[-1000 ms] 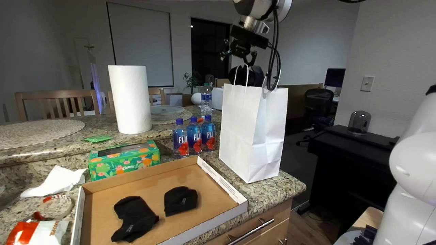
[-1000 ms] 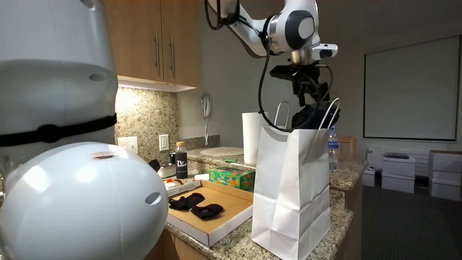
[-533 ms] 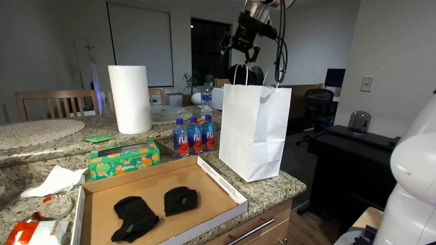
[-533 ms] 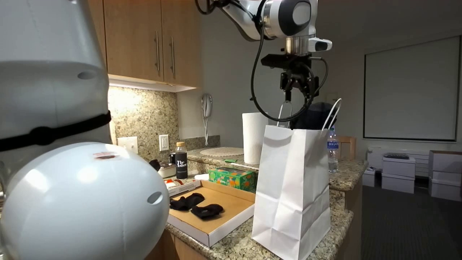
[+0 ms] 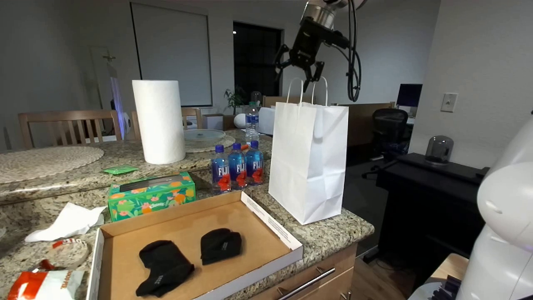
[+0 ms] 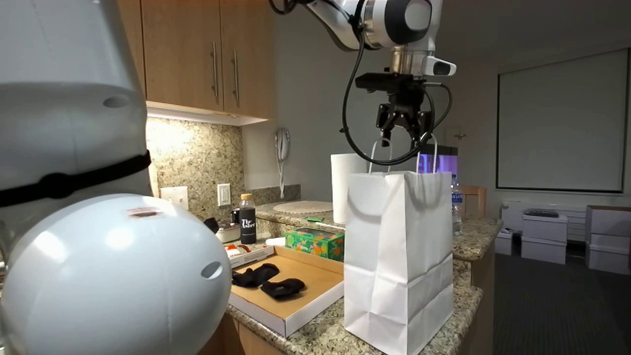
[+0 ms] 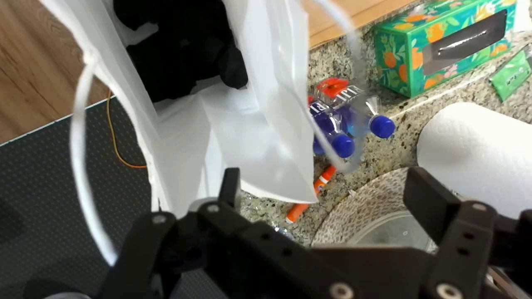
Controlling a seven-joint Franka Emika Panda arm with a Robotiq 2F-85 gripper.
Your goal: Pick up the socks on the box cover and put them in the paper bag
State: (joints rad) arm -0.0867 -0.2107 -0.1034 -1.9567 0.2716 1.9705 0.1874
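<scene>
Two black socks (image 5: pixel 164 266) (image 5: pixel 221 246) lie apart in the shallow cardboard box cover (image 5: pixel 200 217); an exterior view also has the socks (image 6: pixel 283 288) in the cover (image 6: pixel 311 277). The white paper bag (image 5: pixel 308 162) (image 6: pixel 399 261) stands upright beside the cover, both loop handles up. Looking into the bag (image 7: pixel 266 108) in the wrist view, I see black fabric (image 7: pixel 178 54) down inside; single pieces cannot be told apart. My gripper (image 5: pixel 292 83) (image 6: pixel 400 143) hangs just above the bag at handle height. Its fingers (image 7: pixel 432 203) stand wide apart, holding nothing.
Three blue-capped water bottles (image 5: pixel 238 166), a green tissue box (image 5: pixel 152 196) and a paper towel roll (image 5: pixel 160 121) stand behind the cover. An orange pen-like stick (image 7: pixel 324 178) lies near the bag. My arm's cable (image 6: pixel 347 113) loops in front of a handle.
The black bundle that stuck up above the bag's rim no longer shows there. My open gripper has moved sideways and turned. The bag's top has shifted slightly, and its handles now stand clear.
</scene>
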